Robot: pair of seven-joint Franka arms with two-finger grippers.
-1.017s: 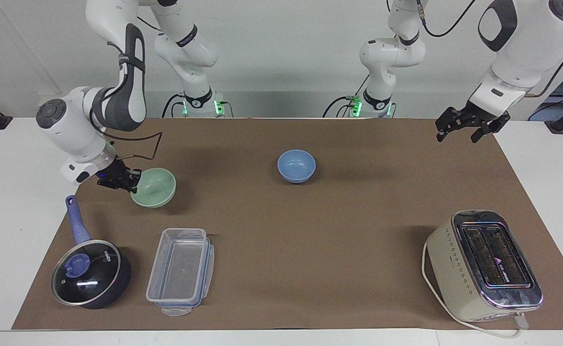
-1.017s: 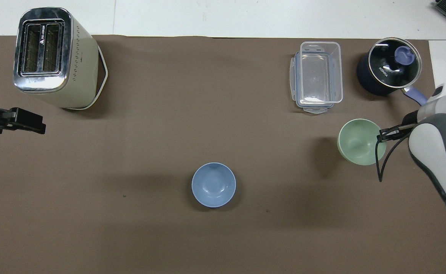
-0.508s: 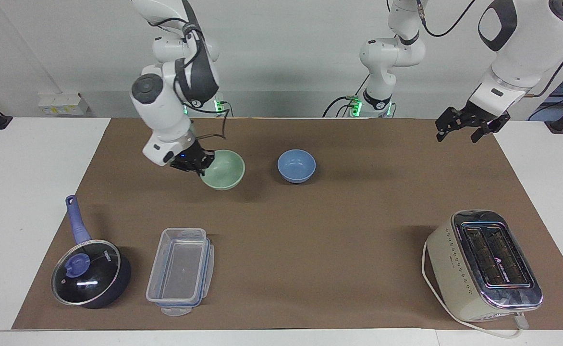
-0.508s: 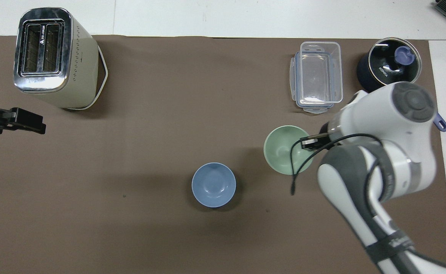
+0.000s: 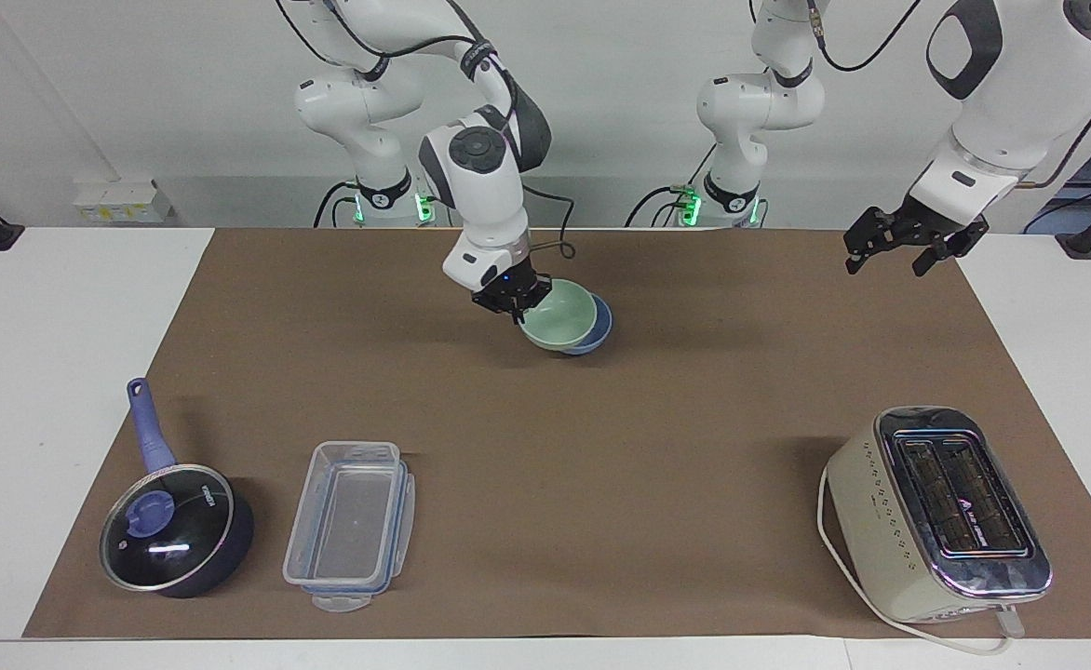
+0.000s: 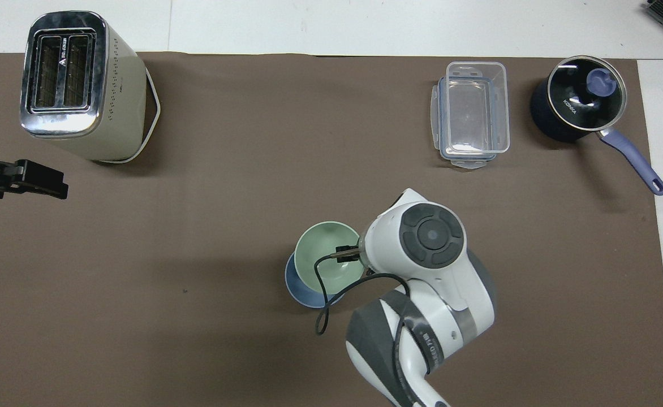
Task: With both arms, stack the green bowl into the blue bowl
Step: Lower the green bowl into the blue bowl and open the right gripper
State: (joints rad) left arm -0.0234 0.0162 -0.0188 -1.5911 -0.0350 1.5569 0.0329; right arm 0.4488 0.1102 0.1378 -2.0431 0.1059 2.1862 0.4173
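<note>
My right gripper [image 5: 519, 312] is shut on the rim of the pale green bowl [image 5: 559, 318] and holds it tilted, right over the light blue bowl [image 5: 602, 328]. The green bowl covers most of the blue bowl, whose edge shows under it. I cannot tell whether the two touch. In the overhead view the green bowl [image 6: 323, 254] overlaps the blue bowl [image 6: 297, 285], with the right gripper [image 6: 347, 255] at its rim. My left gripper [image 5: 892, 253] waits open in the air over the mat's edge at the left arm's end; it also shows in the overhead view [image 6: 26, 181].
A cream toaster [image 5: 936, 512] stands far from the robots at the left arm's end. A clear plastic container [image 5: 350, 526] and a dark lidded pot with a blue handle [image 5: 178, 530] stand far from the robots at the right arm's end. A brown mat [image 5: 657, 447] covers the table.
My right arm carried the green bowl from the right arm's end of the table to the middle, over the blue bowl. The left arm has not moved.
</note>
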